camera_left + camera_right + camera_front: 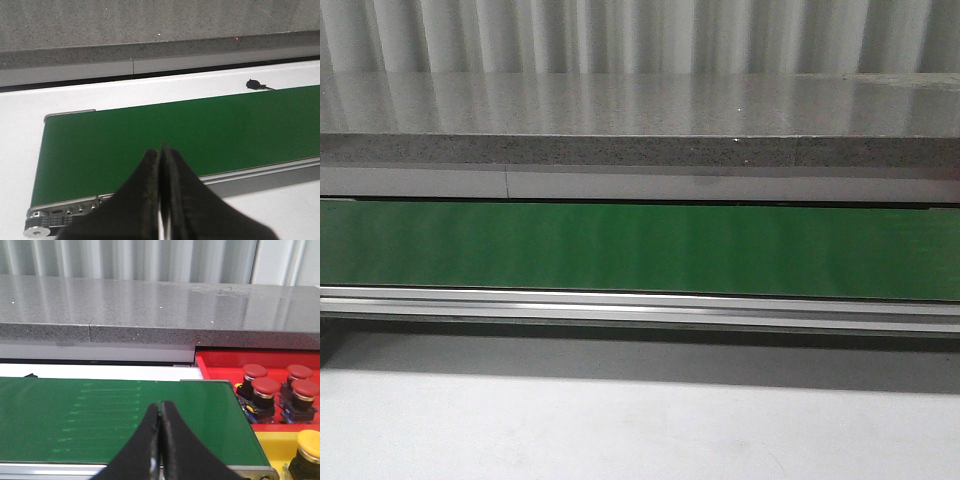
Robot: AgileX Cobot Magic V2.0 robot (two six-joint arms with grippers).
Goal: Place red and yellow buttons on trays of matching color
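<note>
Red domed buttons [265, 386] fill the glossy red tray [220, 362]; both jaws clenched, empty.

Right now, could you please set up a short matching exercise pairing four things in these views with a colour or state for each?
Things:
1. conveyor belt
2. tray holding four buttons
3. left gripper
4. button nearest the right wrist camera

Colour or state:
A. yellow cap
B. shut, holding nothing
C. green, nothing on it
D. red

Pairs: 1-C, 2-D, 3-B, 4-A
</note>
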